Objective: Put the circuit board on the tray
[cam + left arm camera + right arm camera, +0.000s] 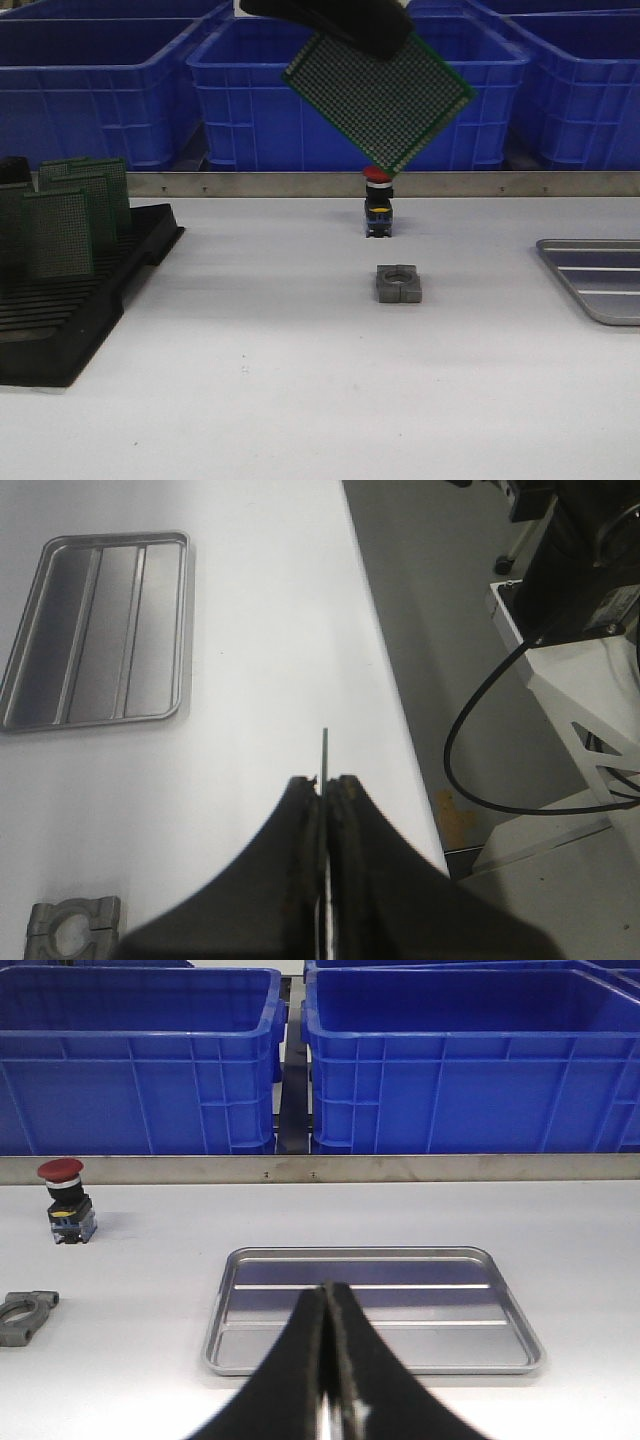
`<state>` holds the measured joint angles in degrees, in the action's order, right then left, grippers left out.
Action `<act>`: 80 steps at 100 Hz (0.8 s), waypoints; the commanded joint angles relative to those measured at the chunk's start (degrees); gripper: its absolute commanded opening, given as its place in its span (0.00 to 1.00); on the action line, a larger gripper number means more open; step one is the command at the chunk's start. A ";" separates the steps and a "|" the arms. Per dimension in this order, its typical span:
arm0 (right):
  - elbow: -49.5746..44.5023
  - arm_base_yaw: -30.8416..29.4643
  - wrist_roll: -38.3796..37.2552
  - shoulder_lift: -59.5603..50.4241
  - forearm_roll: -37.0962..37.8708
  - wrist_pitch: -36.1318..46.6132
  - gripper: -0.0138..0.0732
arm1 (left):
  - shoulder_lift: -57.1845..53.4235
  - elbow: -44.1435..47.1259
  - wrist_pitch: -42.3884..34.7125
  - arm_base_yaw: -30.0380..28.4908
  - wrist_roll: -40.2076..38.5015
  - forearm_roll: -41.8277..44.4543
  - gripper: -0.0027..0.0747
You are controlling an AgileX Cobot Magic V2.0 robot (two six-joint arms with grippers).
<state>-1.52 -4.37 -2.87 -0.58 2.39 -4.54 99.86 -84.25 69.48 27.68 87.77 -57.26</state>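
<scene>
My left gripper (345, 25) is shut on a green circuit board (380, 95) and holds it tilted, high above the middle of the table. In the left wrist view the board shows edge-on as a thin line (324, 752) between the shut jaws of that gripper (325, 780). The silver-grey tray (598, 280) lies empty at the table's right edge; it also shows in the left wrist view (100, 630) and the right wrist view (375, 1310). My right gripper (328, 1290) is shut and empty, on the near side of the tray.
A black slotted rack (70, 300) with several upright green boards (60, 230) stands at the left. A red-capped push button (378, 205) and a grey metal clamp block (398, 283) sit mid-table. Blue bins (100, 80) line the back behind a metal rail.
</scene>
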 commanded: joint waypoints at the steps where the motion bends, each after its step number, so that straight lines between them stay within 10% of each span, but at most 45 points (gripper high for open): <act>1: 0.73 0.13 0.56 -1.51 0.00 4.54 0.09 | -2.62 -1.77 2.99 0.88 -0.73 -3.93 0.01; 80: 32.63 0.13 0.21 34.72 -5.05 -33.42 0.13 | -2.62 -1.77 3.33 0.88 -0.73 -4.03 0.01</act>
<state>26.45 -4.37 -2.87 28.58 0.00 -38.97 99.86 -84.25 69.48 28.06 87.77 -57.26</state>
